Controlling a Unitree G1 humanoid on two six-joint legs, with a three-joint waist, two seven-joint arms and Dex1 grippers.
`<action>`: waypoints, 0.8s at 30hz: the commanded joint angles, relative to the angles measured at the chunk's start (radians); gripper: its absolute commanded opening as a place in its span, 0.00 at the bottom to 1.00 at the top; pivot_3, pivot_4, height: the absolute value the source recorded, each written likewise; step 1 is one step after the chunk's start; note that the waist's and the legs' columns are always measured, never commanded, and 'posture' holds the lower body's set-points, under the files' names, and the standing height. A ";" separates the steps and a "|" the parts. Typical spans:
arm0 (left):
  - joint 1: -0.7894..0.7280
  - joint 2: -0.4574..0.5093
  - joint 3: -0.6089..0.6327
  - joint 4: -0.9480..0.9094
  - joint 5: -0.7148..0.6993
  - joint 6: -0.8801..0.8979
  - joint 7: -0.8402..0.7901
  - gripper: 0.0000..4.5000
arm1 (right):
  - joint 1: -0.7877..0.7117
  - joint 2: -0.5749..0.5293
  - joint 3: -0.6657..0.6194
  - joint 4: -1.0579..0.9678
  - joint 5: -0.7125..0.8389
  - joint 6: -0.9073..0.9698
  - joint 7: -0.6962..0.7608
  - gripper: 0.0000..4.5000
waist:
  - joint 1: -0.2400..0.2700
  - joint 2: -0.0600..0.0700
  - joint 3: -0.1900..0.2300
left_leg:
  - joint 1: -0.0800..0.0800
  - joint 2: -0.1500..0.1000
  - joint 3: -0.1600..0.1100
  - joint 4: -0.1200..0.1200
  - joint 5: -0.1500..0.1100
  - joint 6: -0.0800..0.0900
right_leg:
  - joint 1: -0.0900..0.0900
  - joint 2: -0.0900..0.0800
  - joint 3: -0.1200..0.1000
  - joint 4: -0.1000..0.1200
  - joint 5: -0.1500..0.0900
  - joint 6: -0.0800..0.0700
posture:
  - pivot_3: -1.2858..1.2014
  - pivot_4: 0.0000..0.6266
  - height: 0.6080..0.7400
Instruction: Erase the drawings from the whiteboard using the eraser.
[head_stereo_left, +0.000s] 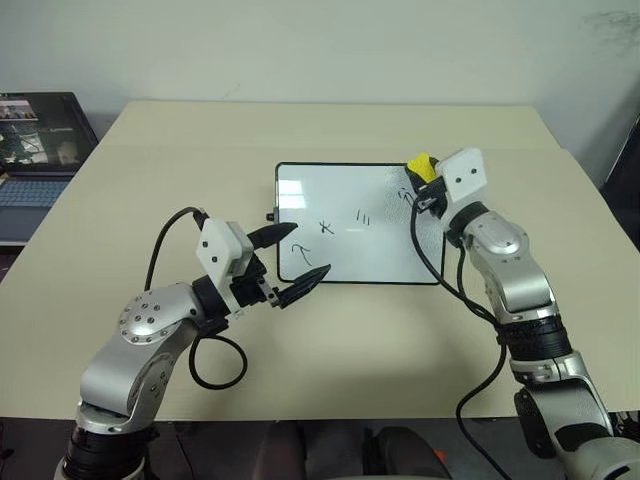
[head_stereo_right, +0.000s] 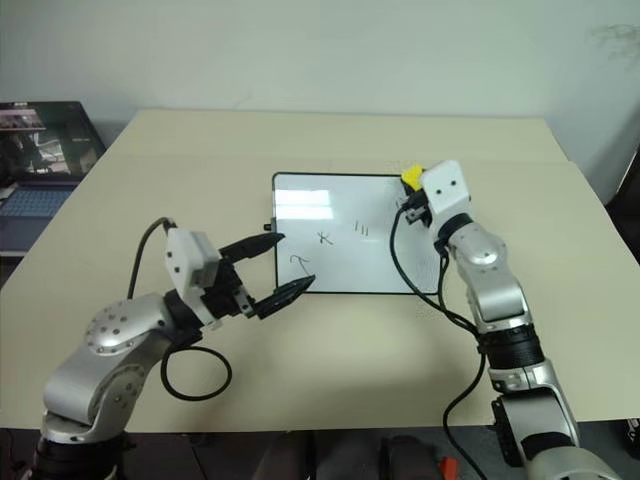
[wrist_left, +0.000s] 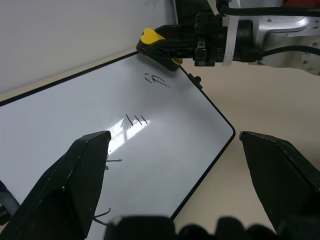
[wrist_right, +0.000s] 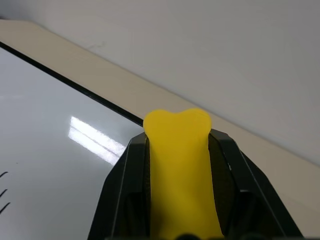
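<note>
Whiteboard (head_stereo_left: 350, 225): lies flat on the counter (head_stereo_left: 150, 180), long axis running left to right, near the middle.

Drawings (head_stereo_left: 326, 227): thin black marks on the board; a hook-like curve at the near left, a star-like cross, three short strokes, and a squiggle at the far right.

Eraser (head_stereo_left: 423, 166): yellow block, long axis in line with the fingers, tip poking out beyond them, over the board's far right corner, just beside the squiggle.

Right hand (head_stereo_left: 428, 185): clamped on the eraser.

Left hand (head_stereo_left: 290, 262): fingers spread wide, holding nothing, over the board's near left corner.

Counter: pale beige, against a light wall. Laptop (head_stereo_left: 40, 135): open, beyond the counter's left edge.
</note>
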 joint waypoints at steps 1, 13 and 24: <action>-0.020 0.004 0.004 -0.006 0.000 -0.017 -0.008 1.00 | -0.030 0.016 -0.004 0.055 -0.027 -0.056 -0.012 0.27 | 0.000 0.000 0.000 | 0.000 0.000 0.000 0.000 0.000 0.000 | 0.000 0.000 0.000 0.000 0.000 0.000 | 0.52 0.24 1.00; -0.026 0.003 0.007 -0.006 -0.007 -0.010 -0.014 1.00 | 0.042 0.061 0.043 0.129 -0.078 -0.051 0.012 0.27 | -0.004 -0.001 -0.001 | 0.004 0.000 0.000 0.000 0.000 0.001 | 0.003 -0.003 0.001 0.002 0.000 0.000 | 0.52 0.24 1.00; -0.033 -0.001 0.007 0.001 -0.004 -0.014 -0.014 1.00 | 0.136 0.133 0.136 0.126 -0.108 -0.034 0.062 0.27 | -0.012 -0.003 -0.002 | 0.010 0.001 -0.001 0.001 -0.001 0.002 | 0.008 -0.003 0.000 0.003 0.001 0.002 | 0.52 0.24 1.00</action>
